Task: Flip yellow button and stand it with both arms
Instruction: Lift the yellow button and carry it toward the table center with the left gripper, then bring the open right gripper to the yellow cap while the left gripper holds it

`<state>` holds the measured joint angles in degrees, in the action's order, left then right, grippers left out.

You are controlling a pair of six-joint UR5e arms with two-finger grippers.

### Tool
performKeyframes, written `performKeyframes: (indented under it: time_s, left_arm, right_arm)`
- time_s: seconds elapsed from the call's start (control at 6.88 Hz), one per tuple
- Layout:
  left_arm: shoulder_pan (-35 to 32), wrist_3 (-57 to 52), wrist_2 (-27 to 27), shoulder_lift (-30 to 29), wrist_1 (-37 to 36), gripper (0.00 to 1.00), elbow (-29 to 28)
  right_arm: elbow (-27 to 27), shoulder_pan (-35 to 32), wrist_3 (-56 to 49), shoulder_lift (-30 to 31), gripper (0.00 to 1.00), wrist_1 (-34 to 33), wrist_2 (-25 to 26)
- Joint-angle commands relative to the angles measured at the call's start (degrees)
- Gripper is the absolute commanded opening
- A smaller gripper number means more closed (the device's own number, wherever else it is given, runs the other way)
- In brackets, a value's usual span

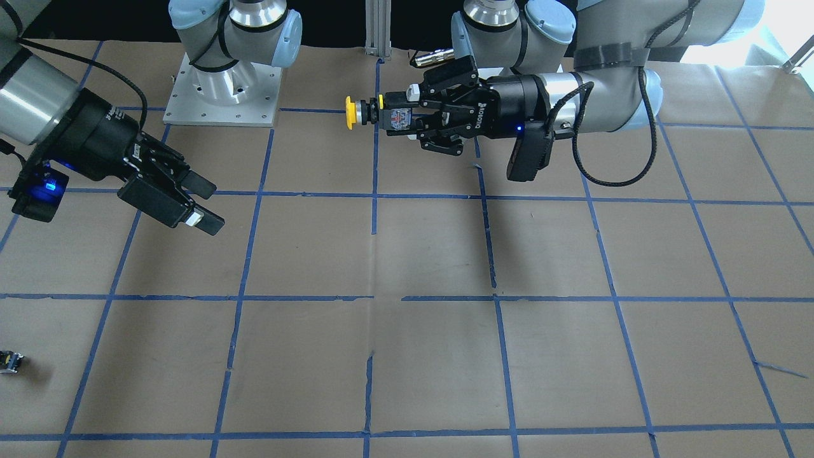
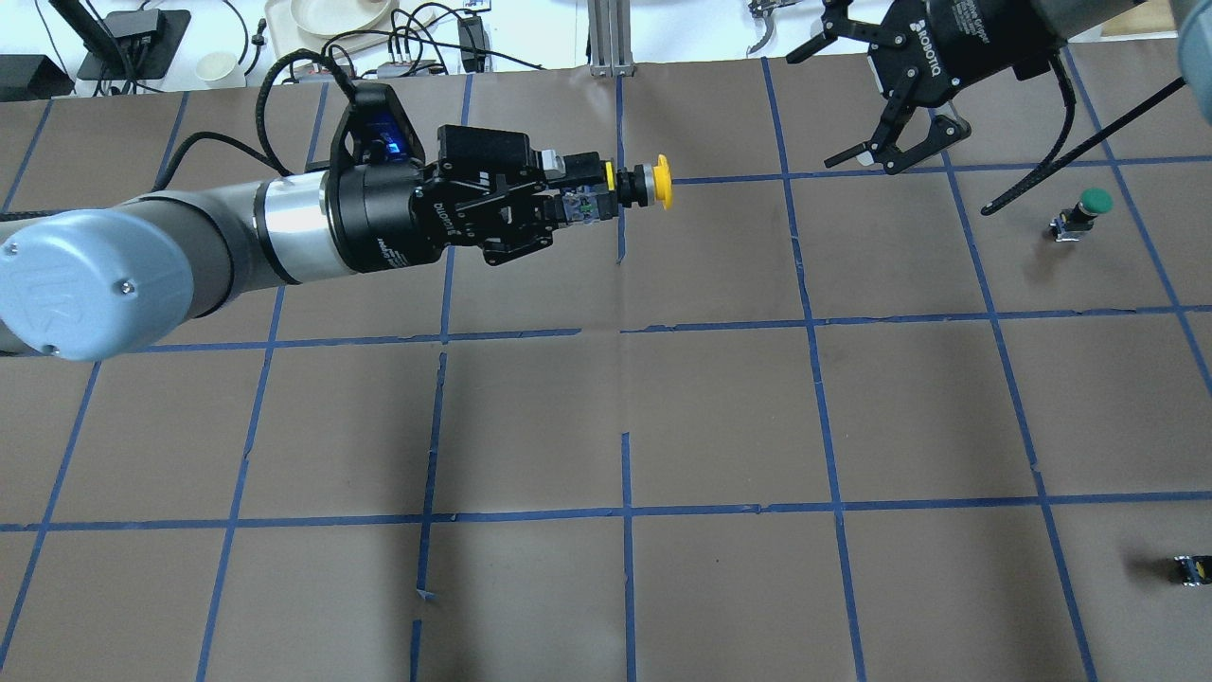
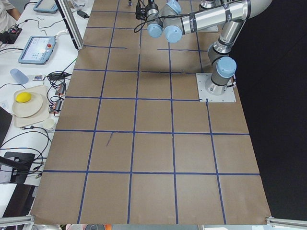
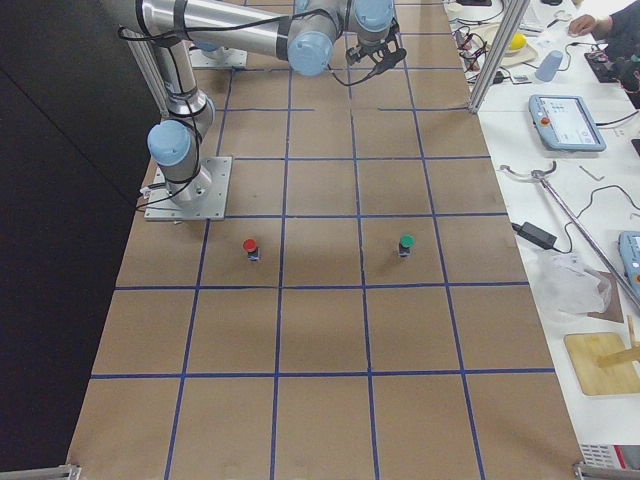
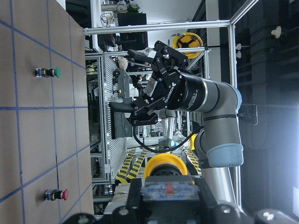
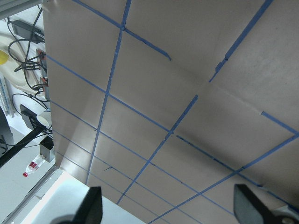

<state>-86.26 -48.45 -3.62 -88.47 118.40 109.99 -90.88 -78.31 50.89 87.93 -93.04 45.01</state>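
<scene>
My left gripper (image 2: 582, 194) is shut on the greyish base of the yellow button (image 2: 662, 182). It holds the button level in the air above the table, cap pointing away from the wrist. The front view shows the same grip (image 1: 395, 117) and the yellow cap (image 1: 350, 112). In the left wrist view the cap (image 5: 165, 164) faces my right gripper (image 5: 140, 107). My right gripper (image 2: 838, 104) is open and empty, well apart from the button; it also shows in the front view (image 1: 206, 203). Its fingertips (image 6: 91, 210) frame bare table in the right wrist view.
A green-capped button (image 2: 1089, 203) stands on the robot's right side of the table. A red-capped button (image 4: 250, 246) stands nearer the right arm's base. Only its black base with a yellow spot (image 2: 1191, 568) shows at the top view's right edge. A desk runs along one side of the table.
</scene>
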Motion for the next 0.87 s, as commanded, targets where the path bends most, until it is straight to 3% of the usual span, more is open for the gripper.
performKeyframes:
  time_s: [0.0, 0.29, 0.73]
  left_arm:
    - [-1.1, -0.4, -3.1, 0.1, -0.3, 0.14, 1.1]
    - [-1.3, -0.7, -3.1, -0.6, -0.5, 0.14, 1.1]
    - [-1.5, -1.2, -3.2, -0.4, -0.4, 0.14, 1.2]
  right_arm:
    - [-0.7, -0.5, 5.6, 4.6, 1.00, 8.2, -4.6]
    - [-4.5, -3.1, 5.6, 5.6, 0.99, 10.3, -6.9]
    - [-4.7, -5.0, 5.9, 5.8, 0.99, 10.0, -10.5]
